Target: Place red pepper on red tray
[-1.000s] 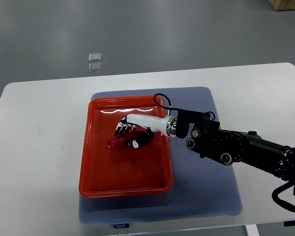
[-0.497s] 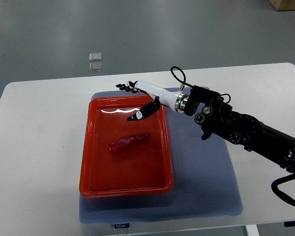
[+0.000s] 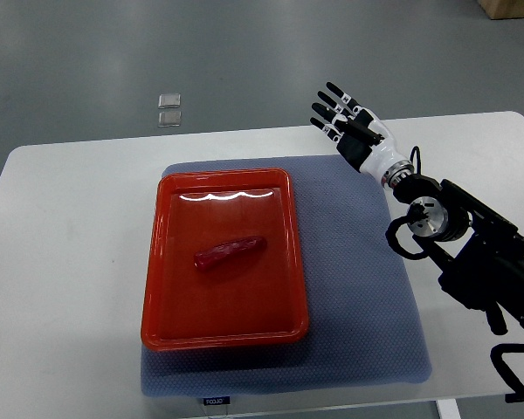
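Observation:
A dark red pepper (image 3: 229, 251) lies on its side in the middle of the red tray (image 3: 162, 288), pointing slightly up to the right. Nothing touches it. My right hand (image 3: 348, 127) is raised over the table's far edge, well to the upper right of the tray, with its fingers spread and nothing in them. Its black arm (image 3: 472, 253) runs down to the picture's right edge. The left arm does not show.
The tray rests on a blue-grey mat (image 3: 367, 297) on a white table (image 3: 70, 262). Two small clear squares (image 3: 168, 110) lie on the grey floor beyond the table. A cardboard box corner (image 3: 511, 7) shows at the top right.
My right hand has let go of the pepper, lifted out of the tray and swung away to the upper right. The pepper has stayed where it lay.

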Action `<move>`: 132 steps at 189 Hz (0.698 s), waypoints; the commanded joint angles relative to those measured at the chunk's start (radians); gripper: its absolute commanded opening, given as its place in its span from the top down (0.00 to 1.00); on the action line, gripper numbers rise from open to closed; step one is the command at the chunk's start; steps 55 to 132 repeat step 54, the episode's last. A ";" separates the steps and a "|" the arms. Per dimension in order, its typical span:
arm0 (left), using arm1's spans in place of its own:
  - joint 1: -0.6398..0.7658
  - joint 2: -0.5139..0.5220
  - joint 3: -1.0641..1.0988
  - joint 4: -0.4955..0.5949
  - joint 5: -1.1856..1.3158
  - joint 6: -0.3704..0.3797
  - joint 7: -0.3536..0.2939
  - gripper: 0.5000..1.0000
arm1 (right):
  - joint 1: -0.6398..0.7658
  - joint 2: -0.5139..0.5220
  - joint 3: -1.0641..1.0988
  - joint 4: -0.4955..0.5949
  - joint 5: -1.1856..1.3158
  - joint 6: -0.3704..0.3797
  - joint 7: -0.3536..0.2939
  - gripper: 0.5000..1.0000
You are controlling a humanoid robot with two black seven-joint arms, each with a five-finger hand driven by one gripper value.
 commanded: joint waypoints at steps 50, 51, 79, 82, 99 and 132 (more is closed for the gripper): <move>0.000 0.000 0.000 0.000 0.000 0.000 0.000 0.00 | -0.050 0.001 0.004 -0.082 0.139 0.107 0.002 0.18; 0.000 0.000 0.000 0.000 0.000 0.000 0.000 0.00 | -0.050 0.001 0.004 -0.082 0.139 0.107 0.002 0.18; 0.000 0.000 0.000 0.000 0.000 0.000 0.000 0.00 | -0.050 0.001 0.005 -0.085 0.139 0.106 0.002 0.18; 0.000 0.000 0.000 0.000 0.000 0.000 0.000 0.00 | -0.050 0.001 0.005 -0.085 0.139 0.106 0.002 0.18; 0.000 0.000 0.000 0.000 0.000 0.000 0.000 0.00 | -0.050 0.001 0.005 -0.085 0.139 0.106 0.002 0.18; 0.000 0.000 0.000 0.000 0.000 0.000 0.000 0.00 | -0.050 0.001 0.005 -0.085 0.139 0.106 0.002 0.18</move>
